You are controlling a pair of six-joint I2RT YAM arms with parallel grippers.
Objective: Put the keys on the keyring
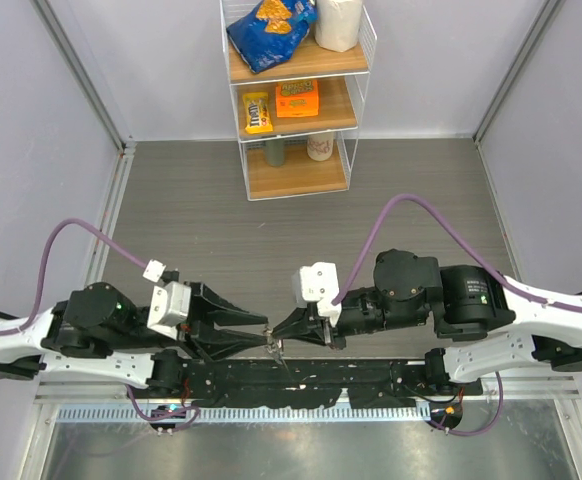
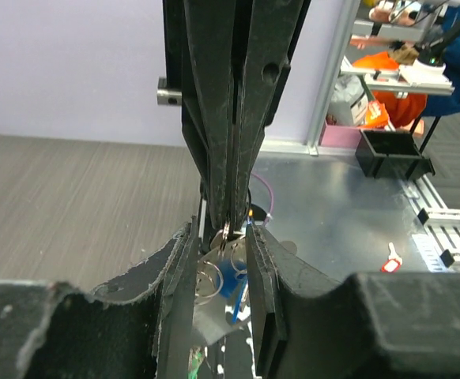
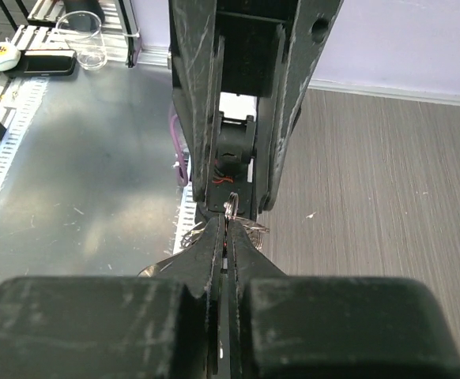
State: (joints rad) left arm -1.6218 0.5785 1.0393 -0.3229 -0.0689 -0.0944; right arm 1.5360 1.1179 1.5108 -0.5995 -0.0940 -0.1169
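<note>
The right claw [image 3: 228, 223] is pressed together on a small silver loop of the keyring [image 2: 208, 278]. That bundle hangs from the right claw's tip, above the counter [image 1: 221, 220]. The left claw [image 2: 222, 234] meets the right claw tip to tip. Its fingers [image 2: 184, 260] stand apart on either side of the right claw's tip and clamp nothing. A blue tag [image 2: 231, 278] dangles just below the right claw's tip, among the silver loops. The keys cannot be made out in the bundle.

grey table [image 1: 191, 220], wire shelf [image 1: 291, 178] — far edge
</note>
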